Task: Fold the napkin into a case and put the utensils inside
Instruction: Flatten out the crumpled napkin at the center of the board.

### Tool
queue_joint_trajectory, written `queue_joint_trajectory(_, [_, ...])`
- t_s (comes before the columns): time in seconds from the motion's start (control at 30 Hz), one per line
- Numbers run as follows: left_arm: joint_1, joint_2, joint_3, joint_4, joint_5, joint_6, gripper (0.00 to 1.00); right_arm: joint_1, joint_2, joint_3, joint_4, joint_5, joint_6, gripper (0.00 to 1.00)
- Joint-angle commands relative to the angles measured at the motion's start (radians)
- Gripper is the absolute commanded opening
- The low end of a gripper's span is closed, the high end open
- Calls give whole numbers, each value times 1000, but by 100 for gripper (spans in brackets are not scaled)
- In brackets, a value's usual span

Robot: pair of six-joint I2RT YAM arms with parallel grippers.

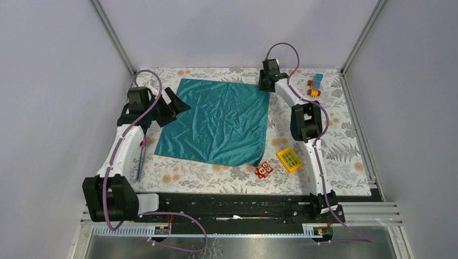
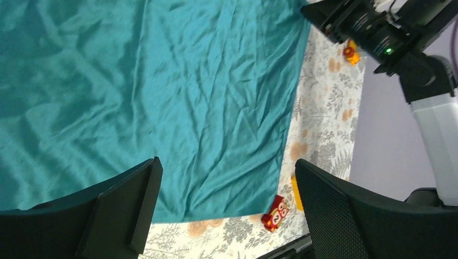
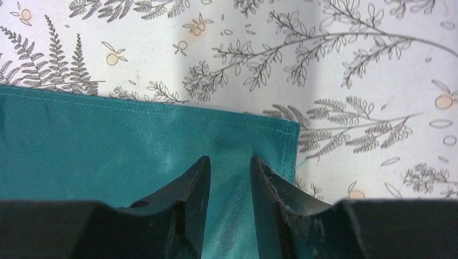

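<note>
Far left, at 9 o'clock on the floral table (image 1: pixel 345 145): a slim utensil (image 1: pixel 141 159), bluish handle and pink end, lying just beside the left forearm and apart from the napkin (image 1: pixel 219 121). Not yet inside any cloth.

Next, at 10 o'clock, the left gripper (image 1: pixel 175 105), poised over the napkin's left edge. Black fingers (image 2: pixel 124 210) spread wide, holding nothing.

In the middle, the teal napkin spread out in one wrinkled layer, unfolded, with its 5 o'clock corner curled a little.

At the cloth's 1 o'clock corner, the right gripper (image 3: pixel 229 162), set down on the fabric just inside the hem. Fingers only a narrow gap apart, with puckered teal cloth filling that gap. Hard to tell whether clamped or merely straddling.

Crowding the 5 o'clock corner: a red owl toy (image 1: pixel 263 170), almost touching the hem, then a yellow gridded block (image 1: pixel 289 159) just beside it, near the right forearm.

Far right, at 2 o'clock: a blue block (image 1: pixel 318 79) and a small red-orange toy (image 1: pixel 313 92), well apart from the cloth.
</note>
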Motion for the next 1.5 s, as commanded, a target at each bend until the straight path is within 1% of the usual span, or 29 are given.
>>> queue_joint_trajectory(0.0, [7,-34,-50,-46,-62,42,99,1,62,95,8,13,-94,41])
queue_joint_trajectory(0.07, [11,-6,-67,-31,-53,23,99,5,69,106,70,-21,-124,43])
queue_joint_trajectory(0.17, [13,42,-89,19,-1,-11,99,20,93,183,98,-28,-184,47])
queue_joint_trajectory(0.27, [14,73,-124,124,31,-79,99,44,82,244,118,-43,-252,52])
queue_joint_trajectory(0.33, [15,105,-129,221,54,-133,99,63,36,238,118,-20,-267,54])
queue_joint_trajectory(0.43, [14,192,-98,360,54,-229,99,76,-84,133,117,-21,-190,57])
queue_joint_trajectory(0.5, [12,259,-68,456,57,-297,99,79,-159,49,99,-29,-113,63])
queue_joint_trajectory(0.57, [10,313,-63,599,49,-377,99,79,-211,-17,52,-26,-41,67])
queue_joint_trajectory(0.63, [9,368,-52,714,34,-437,99,78,-254,-86,20,-60,0,72])
queue_joint_trajectory(0.77, [9,519,9,916,6,-521,99,78,-324,-228,46,-123,21,81])
queue_joint_trajectory(0.87, [8,636,71,1046,9,-575,99,72,-322,-265,53,-120,25,82])
queue_joint_trajectory(0.93, [0,707,140,1057,1,-570,99,66,-310,-274,57,-116,31,82])
queue_joint_trajectory(1.1, [-21,849,292,1002,-38,-505,99,50,-262,-262,67,-121,22,82])
queue_joint_trajectory(1.23, [-20,909,327,1000,-85,-496,99,45,-218,-255,77,-111,1,82])
queue_joint_trajectory(1.27, [-19,915,332,989,-116,-490,99,44,-205,-251,80,-110,-2,82])
queue_joint_trajectory(1.37, [-11,922,326,956,-193,-479,99,39,-161,-235,83,-122,-1,82])
queue_joint_trajectory(1.47, [9,934,312,939,-227,-476,99,37,-111,-199,85,-130,-2,82])
